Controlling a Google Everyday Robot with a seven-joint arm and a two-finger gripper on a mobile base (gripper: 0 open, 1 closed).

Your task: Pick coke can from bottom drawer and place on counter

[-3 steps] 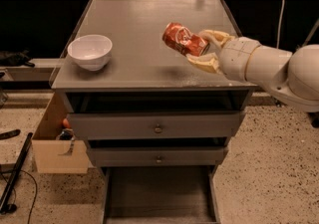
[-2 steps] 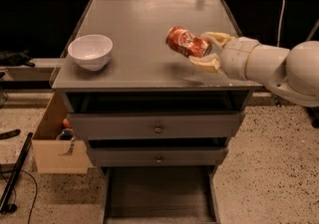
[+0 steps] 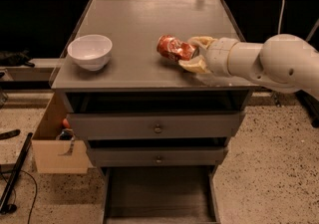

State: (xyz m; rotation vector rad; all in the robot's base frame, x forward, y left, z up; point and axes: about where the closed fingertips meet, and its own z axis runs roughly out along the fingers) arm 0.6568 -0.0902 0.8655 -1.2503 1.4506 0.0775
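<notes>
Holds the dented red coke can (image 3: 172, 48) clamped in the gripper (image 3: 193, 53) over the counter (image 3: 129, 19), right of the white bowl (image 3: 90, 52). Lies sideways, long axis left-right, sticking out left of the fingers. Cannot tell whether touching. No lettering readable. Probably needs lowering, then release.

Rounded white arm (image 3: 259, 61), tan gripper (image 3: 192, 54) over counter (image 3: 134, 24).
</notes>
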